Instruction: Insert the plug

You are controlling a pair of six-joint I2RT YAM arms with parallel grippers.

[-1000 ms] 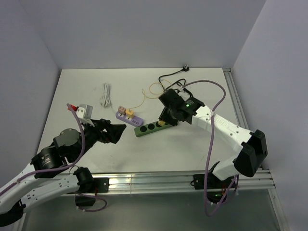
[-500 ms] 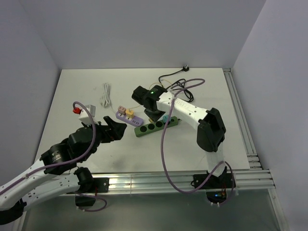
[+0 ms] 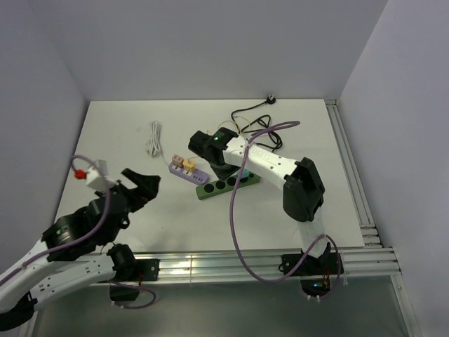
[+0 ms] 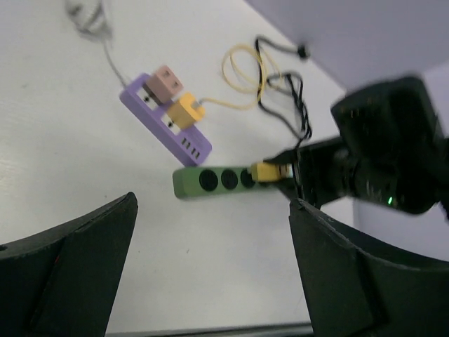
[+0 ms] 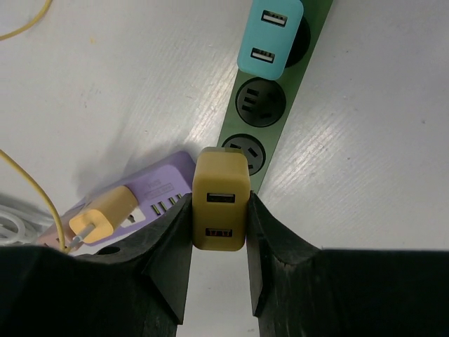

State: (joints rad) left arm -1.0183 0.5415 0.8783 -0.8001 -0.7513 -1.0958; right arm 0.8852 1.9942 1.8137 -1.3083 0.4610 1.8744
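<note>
Right pincer [image 5: 219, 210] clenched on a mustard-yellow plug [image 5: 221, 193], one finger pressed flat against each side, both USB ports facing the wrist camera. Holds it over the near end of the green power strip [image 5: 271, 128], just beside a bare socket that peeks out past the plug's corner. Cannot tell whether the prongs touch the strip. Further along the same strip, one more bare socket, then a teal charger [image 5: 270, 35] seated in the next. Just left of the plug in that view, a purple strip [image 5: 158, 184] carrying a small yellow adapter [image 5: 105, 214].

Left pincer [image 4: 212, 203] released, fingers spread wide with nothing between them. Hovers above bare tabletop [image 4: 84, 175], well apart from both strips. From its wrist camera, a pink adapter [image 4: 166, 81] next to the yellow one on the purple strip.

From above, both strips near mid-tabletop, ends close together. Behind the purple one, a bundled white cable [image 3: 153, 138]. Toward the far edge, a looped black cord [image 3: 247, 112].
</note>
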